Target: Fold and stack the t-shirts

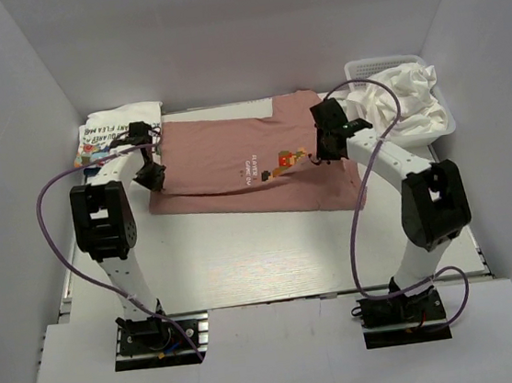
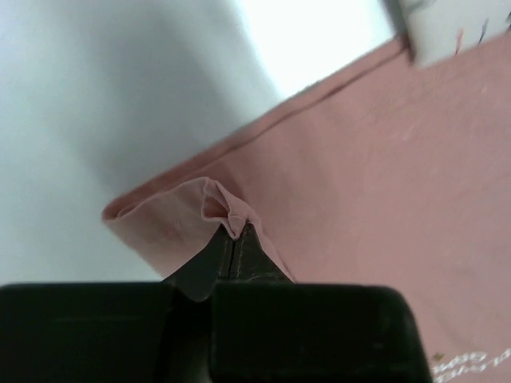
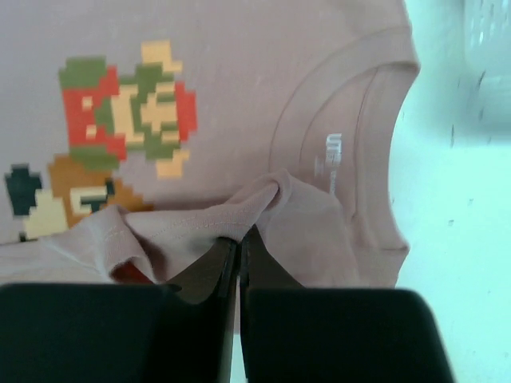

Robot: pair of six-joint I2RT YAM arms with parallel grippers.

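The dusty pink t-shirt [image 1: 234, 162] lies spread across the back half of the table, its pixel-figure print [image 1: 282, 163] near the right end. My left gripper [image 1: 153, 174] is shut on a pinch of its left corner; the left wrist view shows the bunched pink cloth [image 2: 223, 209] at the closed fingertips. My right gripper [image 1: 327, 153] is shut on a fold of the shirt near the collar [image 3: 375, 144], beside the print [image 3: 120, 120], and lifts it a little. A folded white printed t-shirt [image 1: 111, 134] lies at the back left. Plain white t-shirts [image 1: 393, 97] fill the basket.
A white mesh basket [image 1: 447, 123] stands at the back right corner. White walls enclose the table on three sides. Purple cables loop from both arms. The bare table top [image 1: 263, 255] lies in front of the pink shirt.
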